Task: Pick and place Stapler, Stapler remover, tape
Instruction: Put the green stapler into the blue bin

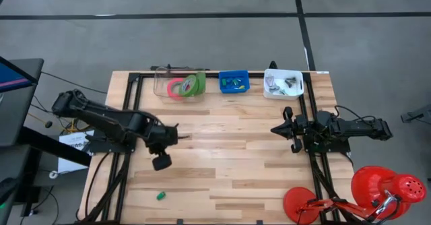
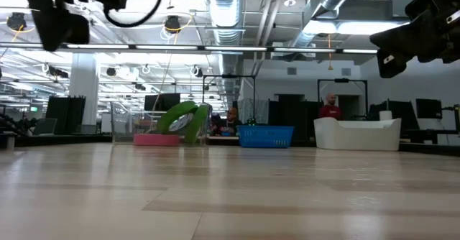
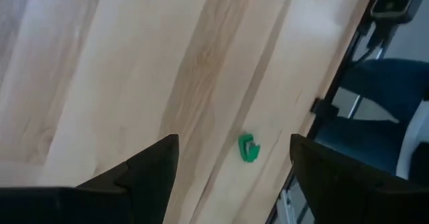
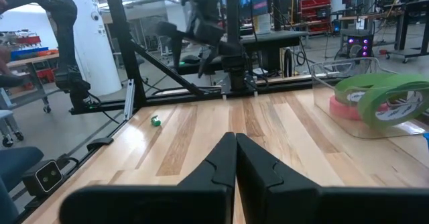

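The tape rolls sit in a clear bin (image 1: 176, 83) at the table's far edge. The pink-red roll (image 4: 347, 107) lies flat, and the green rolls (image 4: 390, 98) lean tilted on it. My left gripper (image 3: 234, 139) is open and hovers over the table's left half, above a tiny green stapler (image 3: 248, 148) that lies on the wood near the near edge (image 1: 160, 195). My right gripper (image 4: 236, 140) is shut and held level above the table's right side (image 1: 276, 129), pointing left.
A blue bin (image 1: 234, 82) with small coloured pieces and a white bin (image 1: 283, 83) with metal items stand beside the clear bin on the far edge. A red lamp stands at the near right corner. Bare wood (image 1: 229, 157) lies between the arms.
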